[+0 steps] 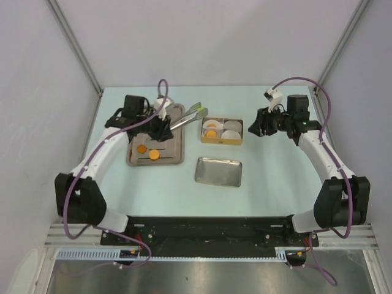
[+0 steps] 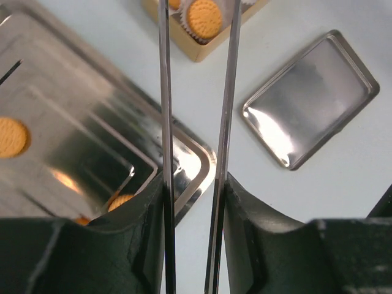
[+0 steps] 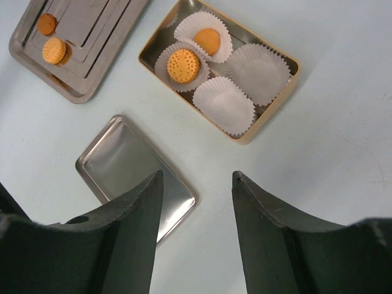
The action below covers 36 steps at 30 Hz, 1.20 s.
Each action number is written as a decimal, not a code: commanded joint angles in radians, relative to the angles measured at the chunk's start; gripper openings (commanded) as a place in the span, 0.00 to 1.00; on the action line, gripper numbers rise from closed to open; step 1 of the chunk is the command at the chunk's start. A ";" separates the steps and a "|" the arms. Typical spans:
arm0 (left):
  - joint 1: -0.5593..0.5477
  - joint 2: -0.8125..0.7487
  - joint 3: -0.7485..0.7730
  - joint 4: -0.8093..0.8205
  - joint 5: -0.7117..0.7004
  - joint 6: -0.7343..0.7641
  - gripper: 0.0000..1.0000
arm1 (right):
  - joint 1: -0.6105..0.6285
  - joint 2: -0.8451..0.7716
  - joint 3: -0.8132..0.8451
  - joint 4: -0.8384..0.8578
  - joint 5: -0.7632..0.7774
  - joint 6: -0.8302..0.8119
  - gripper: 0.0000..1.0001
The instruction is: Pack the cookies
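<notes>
Cookies (image 3: 54,50): three lie loose on the baking tray and two sit in liners inside the box, so I judge the packing about half done. They are thin, flat discs, so a hard pinch could crack one and a weak pinch could drop it on the way across.
Table (image 1: 275,177): smooth and pale. Nothing pins the tray, box or lid, so a sideways push from a tool would likely slide them.
Baking tray (image 3: 92,30): at the left, with stepped ridges and a raised rim. Tong tips coming in low could catch a ridge and flick a cookie away.
Lid (image 3: 128,159): flat on the table near the box, not touching it. A low arm swing could knock it.
Box (image 3: 272,104): just right of the tray. Its wall could snag the tongs as they enter.
Left end effector (image 2: 195,184): closed partway on the tongs' handles, above the tray's far right corner. The polished arms may twist or slip between the pads.
Right end effector (image 3: 197,174): jaws apart, holding nothing, hovering right of the box. It could crowd the tongs there.
Tongs (image 2: 164,92): they point toward the box. The tips carry nothing.
Liners (image 3: 259,72): two are empty. The light paper may shift or fold under a dropped cookie.
</notes>
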 commanded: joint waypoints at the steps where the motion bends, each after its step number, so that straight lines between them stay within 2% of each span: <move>1: -0.113 0.133 0.128 0.077 -0.081 -0.069 0.40 | -0.005 -0.029 0.004 0.027 0.051 -0.018 0.53; 8: -0.230 0.337 0.283 0.089 -0.148 -0.072 0.40 | -0.014 -0.040 0.004 0.036 0.108 -0.018 0.52; 18: -0.281 0.507 0.447 0.066 -0.181 -0.060 0.40 | -0.035 -0.042 0.004 0.032 0.100 -0.018 0.52; 36: -0.339 0.569 0.438 0.102 -0.188 -0.072 0.41 | -0.042 -0.042 0.004 0.029 0.085 -0.020 0.52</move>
